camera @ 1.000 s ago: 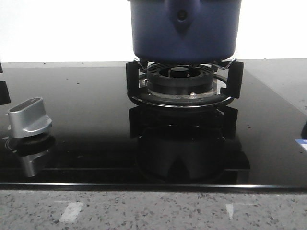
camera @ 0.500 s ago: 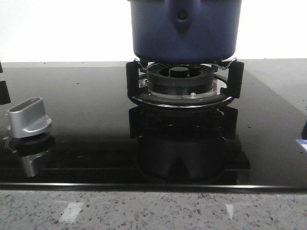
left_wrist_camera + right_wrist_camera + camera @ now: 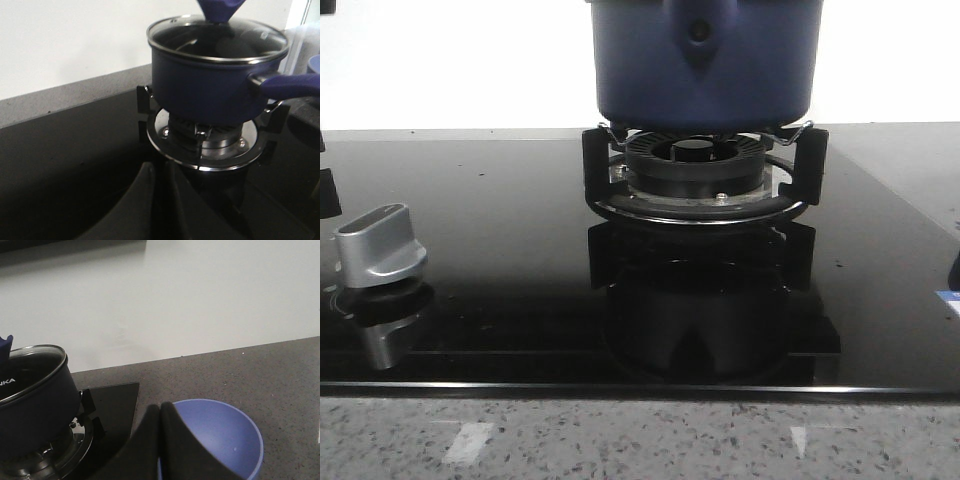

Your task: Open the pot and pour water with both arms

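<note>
The dark navy pot stands on the burner grate, its shield-shaped handle mount facing the front camera. In the left wrist view the pot carries a glass lid and its blue handle sticks out sideways. My left gripper is shut and empty, low over the black glass hob short of the burner. My right gripper is shut and empty, hanging above the near rim of a lighter blue bowl; the pot sits off to its side.
A silver knob stands on the black glass hob at the front left. A speckled stone counter borders the hob in front, and a white wall rises behind. The bowl rests on the grey counter beside the hob.
</note>
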`<state>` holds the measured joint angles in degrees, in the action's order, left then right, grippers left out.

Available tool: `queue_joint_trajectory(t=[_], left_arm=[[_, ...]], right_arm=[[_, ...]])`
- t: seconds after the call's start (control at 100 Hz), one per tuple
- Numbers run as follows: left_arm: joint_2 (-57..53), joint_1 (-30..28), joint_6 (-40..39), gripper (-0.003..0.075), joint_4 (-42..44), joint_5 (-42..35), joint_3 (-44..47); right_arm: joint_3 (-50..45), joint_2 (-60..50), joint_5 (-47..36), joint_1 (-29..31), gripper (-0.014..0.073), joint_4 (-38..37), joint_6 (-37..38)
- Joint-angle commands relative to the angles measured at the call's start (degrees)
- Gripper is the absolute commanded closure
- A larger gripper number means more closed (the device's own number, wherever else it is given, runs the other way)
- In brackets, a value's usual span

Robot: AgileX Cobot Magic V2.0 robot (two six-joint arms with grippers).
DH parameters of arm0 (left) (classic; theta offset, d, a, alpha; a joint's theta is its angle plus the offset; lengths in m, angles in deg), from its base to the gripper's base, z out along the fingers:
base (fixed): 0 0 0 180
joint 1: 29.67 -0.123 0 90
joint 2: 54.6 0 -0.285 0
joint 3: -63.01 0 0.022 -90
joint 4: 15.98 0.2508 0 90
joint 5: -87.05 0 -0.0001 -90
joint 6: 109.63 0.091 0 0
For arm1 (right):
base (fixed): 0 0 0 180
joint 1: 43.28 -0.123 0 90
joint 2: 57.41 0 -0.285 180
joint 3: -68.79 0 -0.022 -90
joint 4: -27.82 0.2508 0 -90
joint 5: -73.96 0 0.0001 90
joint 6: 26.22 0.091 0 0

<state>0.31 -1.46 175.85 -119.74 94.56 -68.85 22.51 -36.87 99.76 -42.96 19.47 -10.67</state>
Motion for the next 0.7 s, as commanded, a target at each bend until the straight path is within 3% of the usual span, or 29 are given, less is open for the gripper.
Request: queue_joint_trajectory(t=[0.0,0.19,0.25,0.3,0.41,0.5,0.57,0.69], left_arm=[[-0.2,-0.2,-0.7,0.074,-3.4,-2.1,-1.9],[-3.5,-0.2,1.3,0.074,-3.0,-2.2,-4.7],[-5.2,-0.3,-0.8,0.074,1.4,-2.3,-4.7],[-7.1,-0.9,-9.0,0.074,11.3,-1.3,-4.7],[-12.2,-3.8,-40.0,0.074,42.9,0.8,-4.5],[-17.6,-8.9,-61.1,0.074,61.3,4.1,-3.3],[-21.5,-13.4,-69.2,0.074,68.7,6.4,-1.1],[-27.0,-19.9,-73.8,0.074,73.6,6.5,4.9]], right_arm=[[1.4,0.4,-4.1,-0.1,0.0668,-0.3,-0.5],[1.4,0.4,-4.1,-0.1,0.0668,-0.3,-0.5],[1.4,0.4,-4.1,-0.1,0.0668,-0.3,-0.5],[1.4,0.4,-4.1,-0.1,0.0668,-0.3,-0.5],[1.4,0.4,-4.1,-0.1,0.0668,-0.3,-0.5],[1.4,0.4,-4.1,-0.1,0.0668,-0.3,-0.5],[1.4,0.4,-4.1,-0.1,0.0668,-0.3,-0.5],[1.4,0.4,-4.1,-0.1,0.0668,-0.3,-0.5]])
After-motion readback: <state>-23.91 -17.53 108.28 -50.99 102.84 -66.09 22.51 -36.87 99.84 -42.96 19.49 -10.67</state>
